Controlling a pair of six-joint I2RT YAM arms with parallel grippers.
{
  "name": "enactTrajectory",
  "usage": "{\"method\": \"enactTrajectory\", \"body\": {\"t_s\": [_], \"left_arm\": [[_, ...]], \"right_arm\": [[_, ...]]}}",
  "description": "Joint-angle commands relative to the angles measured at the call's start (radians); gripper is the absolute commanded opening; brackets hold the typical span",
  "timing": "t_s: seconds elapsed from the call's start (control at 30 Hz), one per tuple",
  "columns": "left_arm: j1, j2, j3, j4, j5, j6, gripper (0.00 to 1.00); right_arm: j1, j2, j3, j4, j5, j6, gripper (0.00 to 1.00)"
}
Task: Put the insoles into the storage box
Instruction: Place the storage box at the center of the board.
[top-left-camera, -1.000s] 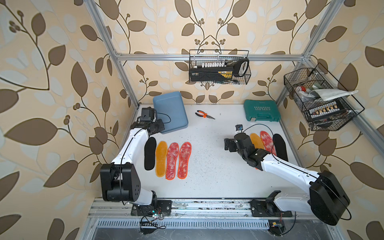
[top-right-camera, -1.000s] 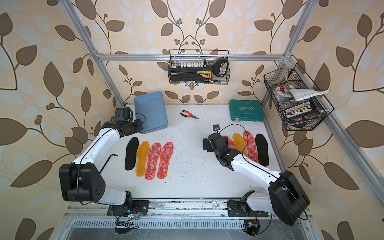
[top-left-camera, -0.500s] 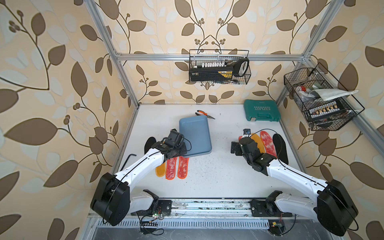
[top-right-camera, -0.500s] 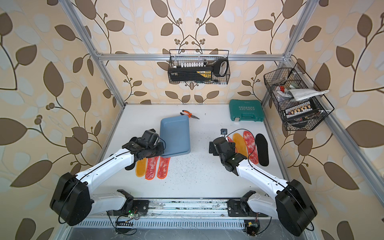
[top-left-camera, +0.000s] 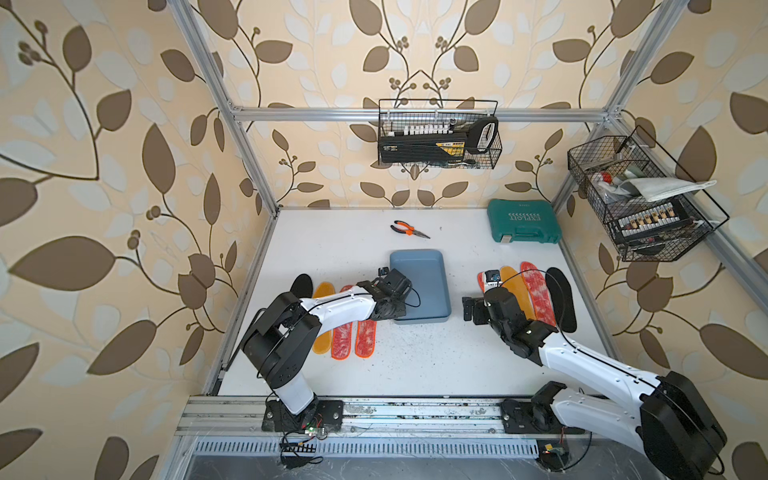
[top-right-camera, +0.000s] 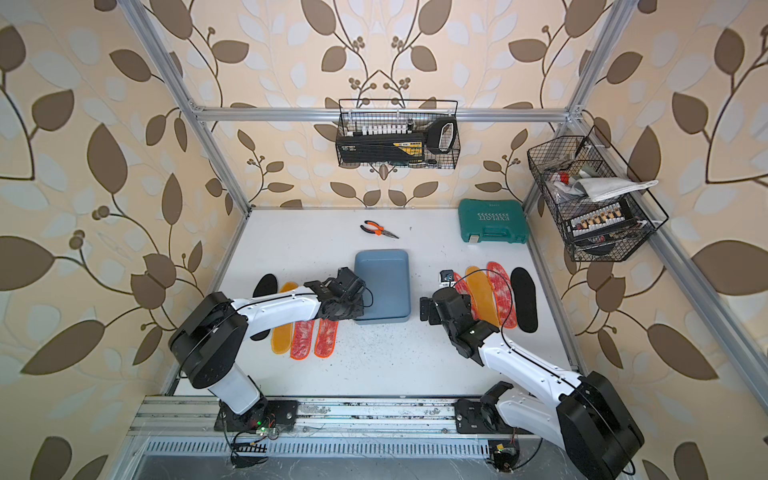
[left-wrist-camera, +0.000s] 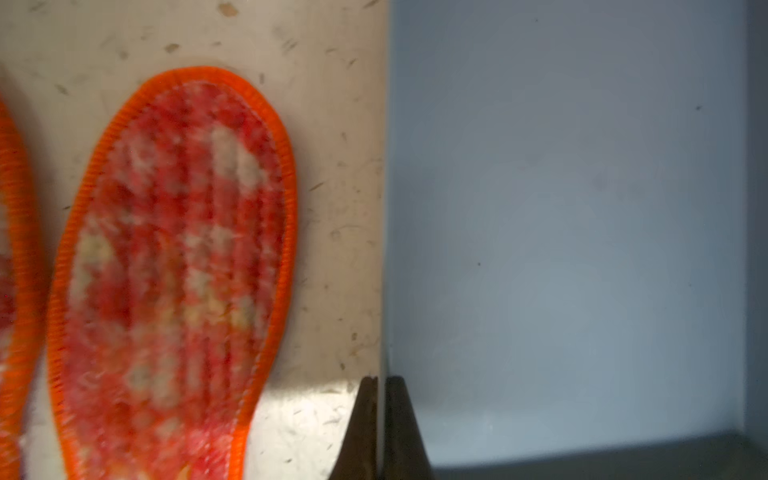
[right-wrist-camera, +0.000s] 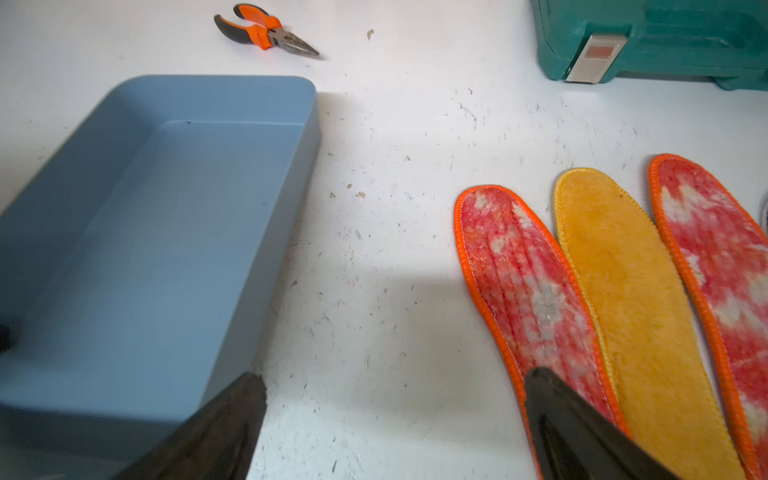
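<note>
Storage box (top-left-camera: 424, 282) lengthwise front-to-back, left pincer (left-wrist-camera: 380, 386) clenched on its wall — right pincer (right-wrist-camera: 395, 374) agape, empty.

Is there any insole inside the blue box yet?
No, the box shows bare blue floor, nothing foot-shaped on it.

Matt plastic, napped cloth
The shallow blue-grey plastic storage box (right-wrist-camera: 145, 232) looks smooth and matt; the red-speckled cloth insole with ribbed orange edging (right-wrist-camera: 528, 291) and the orange-yellow insole (right-wrist-camera: 623, 270) look fuzzy and rough.
</note>
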Motion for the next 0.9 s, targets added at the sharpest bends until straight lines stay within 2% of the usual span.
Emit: {"method": "enactTrajectory", "body": {"t_s": [0.0, 0.3, 0.47, 0.53, 0.6, 0.87], "left_arm": [[-0.020, 0.013, 0.056, 0.037, -0.029, -0.021, 0.00], [-0.051, 0.085, 0.089, 0.015, -0.024, 0.016, 0.04], [-0.060, 0.102, 0.101, -0.010, -0.034, -0.003, 0.11], [-0.064, 0.098, 0.105, -0.018, -0.040, -0.012, 0.21], [-0.066, 0.094, 0.112, -0.035, -0.046, -0.010, 0.27], [-0.070, 0.003, 0.139, -0.143, -0.116, 0.031, 0.32]], "right_arm": [[-0.003, -0.060, -0.031, 0.051, 0.043, 0.013, 0.99], [-0.005, -0.135, -0.076, 0.060, 0.078, 0.052, 0.99], [-0.004, -0.107, -0.056, 0.048, 0.073, 0.052, 0.99], [-0.005, -0.093, -0.051, 0.047, 0.072, 0.052, 0.99], [-0.005, -0.079, -0.044, 0.042, 0.076, 0.052, 0.99], [-0.004, -0.034, -0.021, 0.031, 0.066, 0.060, 0.99]]}}
